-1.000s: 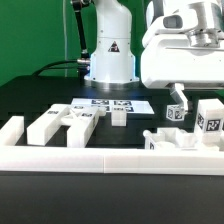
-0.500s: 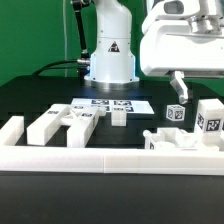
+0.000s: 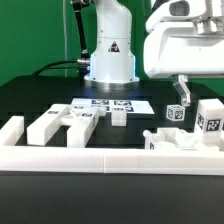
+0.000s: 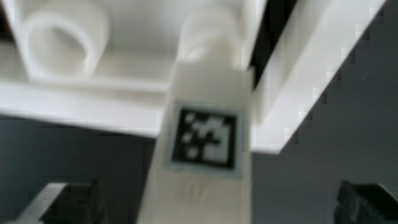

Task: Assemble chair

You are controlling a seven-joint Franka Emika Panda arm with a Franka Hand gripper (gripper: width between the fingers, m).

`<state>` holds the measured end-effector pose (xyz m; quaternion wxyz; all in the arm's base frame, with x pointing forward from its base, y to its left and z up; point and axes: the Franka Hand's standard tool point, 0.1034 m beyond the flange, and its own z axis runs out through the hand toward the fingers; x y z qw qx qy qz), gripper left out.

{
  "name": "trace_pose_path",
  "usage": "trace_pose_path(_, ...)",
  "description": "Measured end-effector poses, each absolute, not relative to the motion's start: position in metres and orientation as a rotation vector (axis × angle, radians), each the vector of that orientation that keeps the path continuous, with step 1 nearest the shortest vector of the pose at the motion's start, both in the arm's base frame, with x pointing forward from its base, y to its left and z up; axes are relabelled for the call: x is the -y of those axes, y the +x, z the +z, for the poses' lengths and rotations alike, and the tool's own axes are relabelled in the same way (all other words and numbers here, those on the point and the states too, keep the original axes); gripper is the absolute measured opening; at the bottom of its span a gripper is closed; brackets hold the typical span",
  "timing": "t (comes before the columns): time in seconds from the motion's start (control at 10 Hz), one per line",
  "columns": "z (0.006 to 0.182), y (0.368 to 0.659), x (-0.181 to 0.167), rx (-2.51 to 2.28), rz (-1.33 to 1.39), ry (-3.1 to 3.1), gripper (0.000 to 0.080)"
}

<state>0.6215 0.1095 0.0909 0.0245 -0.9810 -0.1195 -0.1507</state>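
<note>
My gripper hangs open at the exterior view's right, just above a white chair post bearing a tag. In the wrist view this post runs between my dark fingertips without touching them, so my gripper holds nothing. Left of the post's foot lies a white chair piece with a round hole. More chair parts sit nearby: a tagged block, a low piece, a small block, and bars and posts on the exterior view's left.
The long white border rail runs along the front of the black table. The marker board lies flat before the robot's base. A green wall stands behind.
The gripper has lifted slightly. The chair parts have not moved.
</note>
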Motion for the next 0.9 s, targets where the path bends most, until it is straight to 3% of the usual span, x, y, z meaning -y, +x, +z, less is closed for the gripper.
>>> trace_pose_path(0.4, 0.0904, 0.628, -0.0992, 0.376, -0.061, -3.057, 0.0649)
trace_pose_path(0.6, 0.0888, 0.6181, -0.1038, 0.374, 0.184, -3.038, 0.0649)
trace_pose_path(0.9, 0.0864, 0.6261, -0.1059, 0.376, 0.197, -3.035, 0.0649)
